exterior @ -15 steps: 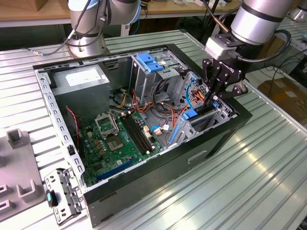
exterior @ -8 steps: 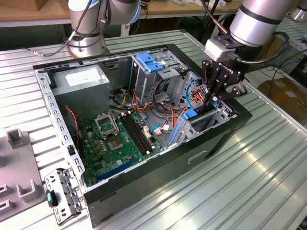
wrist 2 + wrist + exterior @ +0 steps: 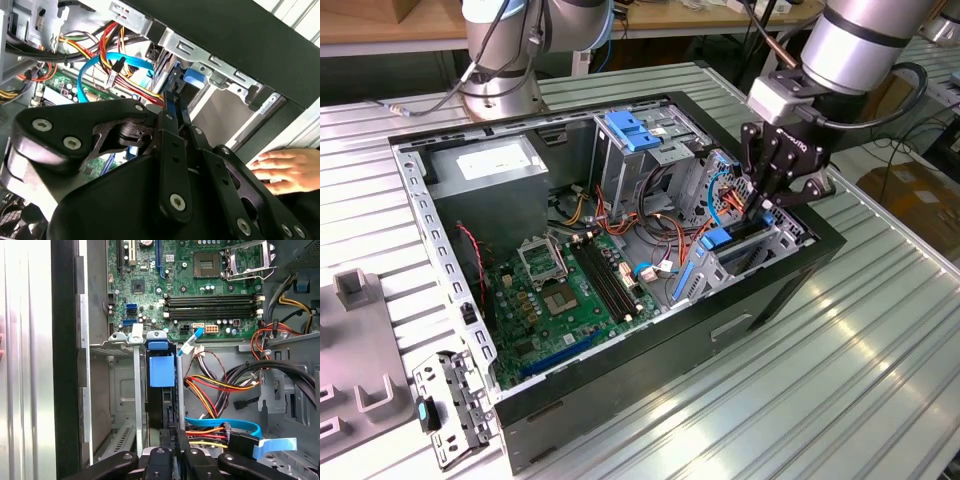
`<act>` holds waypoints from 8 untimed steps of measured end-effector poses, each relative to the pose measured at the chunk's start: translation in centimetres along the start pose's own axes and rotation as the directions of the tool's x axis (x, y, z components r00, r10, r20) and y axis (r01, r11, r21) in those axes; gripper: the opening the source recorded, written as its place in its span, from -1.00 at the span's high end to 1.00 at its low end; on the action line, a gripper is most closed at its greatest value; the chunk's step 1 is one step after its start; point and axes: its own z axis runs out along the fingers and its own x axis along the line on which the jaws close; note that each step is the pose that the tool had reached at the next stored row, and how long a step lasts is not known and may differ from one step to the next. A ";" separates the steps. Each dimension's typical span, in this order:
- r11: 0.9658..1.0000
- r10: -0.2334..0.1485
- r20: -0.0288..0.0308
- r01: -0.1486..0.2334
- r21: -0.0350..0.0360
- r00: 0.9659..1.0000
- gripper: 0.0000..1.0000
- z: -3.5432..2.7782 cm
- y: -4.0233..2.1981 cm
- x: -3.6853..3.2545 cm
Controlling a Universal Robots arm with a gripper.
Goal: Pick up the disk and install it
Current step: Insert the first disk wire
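Gripper [image 3: 766, 200] fingers [image 3: 172, 117] pinch the disk [image 3: 162, 390] edge-on, so it stands upright in the drive bay [image 3: 760, 245] by the case [image 3: 620, 400] front wall, aligned with its slot.

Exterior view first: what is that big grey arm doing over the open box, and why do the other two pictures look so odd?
That is a robot arm. Its black gripper works like a hand. The exterior view comes from a camera standing nearby. Both wrist views come from cameras riding on the arm, so they look past the gripper. The box is an open computer lying on a metal table, with a green circuit board inside. The gripper seems pinched on the disk, which stands on edge in its metal slot. A person's hand rests beside the case.
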 end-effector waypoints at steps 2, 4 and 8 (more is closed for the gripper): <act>1.000 0.000 0.000 0.000 0.000 1.000 0.67 0.00 0.00 0.00; 1.000 0.000 0.000 0.000 0.000 1.000 0.67 -0.03 -0.06 -0.01; 1.000 0.000 0.000 0.000 0.000 1.000 0.67 0.00 -0.15 -0.01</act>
